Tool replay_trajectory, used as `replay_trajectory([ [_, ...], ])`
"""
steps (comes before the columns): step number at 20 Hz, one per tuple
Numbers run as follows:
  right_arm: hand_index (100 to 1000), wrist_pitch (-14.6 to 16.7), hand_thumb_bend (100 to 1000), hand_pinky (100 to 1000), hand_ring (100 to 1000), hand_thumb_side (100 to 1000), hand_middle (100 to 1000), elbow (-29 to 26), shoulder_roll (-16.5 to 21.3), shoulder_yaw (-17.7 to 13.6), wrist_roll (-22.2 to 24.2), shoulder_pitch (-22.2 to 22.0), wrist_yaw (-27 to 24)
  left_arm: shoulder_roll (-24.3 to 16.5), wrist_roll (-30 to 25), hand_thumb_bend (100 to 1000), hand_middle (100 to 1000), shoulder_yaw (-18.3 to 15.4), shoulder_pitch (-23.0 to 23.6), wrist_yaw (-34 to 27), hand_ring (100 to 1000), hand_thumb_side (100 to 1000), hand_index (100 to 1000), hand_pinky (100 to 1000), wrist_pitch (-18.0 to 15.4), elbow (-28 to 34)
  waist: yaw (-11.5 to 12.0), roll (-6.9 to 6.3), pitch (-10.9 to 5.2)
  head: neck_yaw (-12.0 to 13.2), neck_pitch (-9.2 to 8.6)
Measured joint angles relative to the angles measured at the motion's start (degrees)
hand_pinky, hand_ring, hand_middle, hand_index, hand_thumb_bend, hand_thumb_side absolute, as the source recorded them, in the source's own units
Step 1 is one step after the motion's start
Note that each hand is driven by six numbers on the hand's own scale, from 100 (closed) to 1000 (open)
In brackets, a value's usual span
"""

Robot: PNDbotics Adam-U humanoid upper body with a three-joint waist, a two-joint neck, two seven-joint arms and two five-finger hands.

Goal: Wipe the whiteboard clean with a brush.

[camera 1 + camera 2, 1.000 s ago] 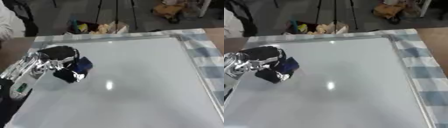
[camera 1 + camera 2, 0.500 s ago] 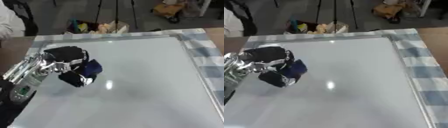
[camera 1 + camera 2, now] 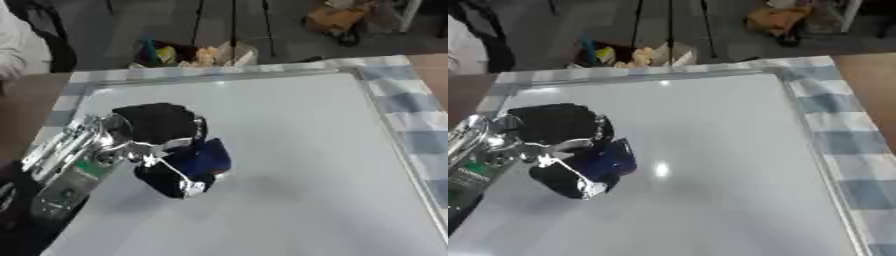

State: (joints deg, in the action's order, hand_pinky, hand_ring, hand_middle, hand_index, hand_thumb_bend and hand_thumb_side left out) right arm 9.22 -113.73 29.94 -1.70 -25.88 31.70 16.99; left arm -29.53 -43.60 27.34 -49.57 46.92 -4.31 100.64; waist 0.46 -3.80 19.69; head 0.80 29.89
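Across the table: whiteboard (image 3: 289, 150), large, flat, framed in silver, lying on a blue-checked cloth (image 3: 411, 110); no marks visible on the surface, one ceiling glare spot near the middle.

Left hand (image 3: 157, 135): over the board's left half, fingers curled and clamped on the brush; a second ago it sat closer to the left edge, so the hand is travelling toward the centre.

Brush (image 3: 203, 159): dark blue, small, held in the hand above the board. Wiping appears not yet under way, right half not yet reached.

Right hand: not shown.
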Motion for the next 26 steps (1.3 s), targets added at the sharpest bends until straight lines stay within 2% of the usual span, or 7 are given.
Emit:
replay_trajectory([
  [10,784,0.00,100,792,816,849,728,0.00,0.00,0.00,0.00,-0.03,0.00,2.34,0.52,100,213,2.09,2.14,4.12,338,585,408,190,-2.52,0.03,-0.08,0.05,-0.05,-0.31,0.28],
  [21,784,0.00,100,792,816,848,728,0.00,-0.12,0.00,0.00,0.04,0.00,4.92,1.82,100,209,4.43,2.67,4.50,333,590,405,180,-4.60,-0.09,-0.09,0.11,0.00,-0.46,0.29],
  [26,784,0.00,100,792,816,847,728,0.00,-0.42,0.00,0.00,0.10,0.00,5.42,2.86,100,210,5.24,2.87,5.37,336,587,407,185,-5.97,0.29,-0.08,0.26,0.10,-1.69,0.59],
])
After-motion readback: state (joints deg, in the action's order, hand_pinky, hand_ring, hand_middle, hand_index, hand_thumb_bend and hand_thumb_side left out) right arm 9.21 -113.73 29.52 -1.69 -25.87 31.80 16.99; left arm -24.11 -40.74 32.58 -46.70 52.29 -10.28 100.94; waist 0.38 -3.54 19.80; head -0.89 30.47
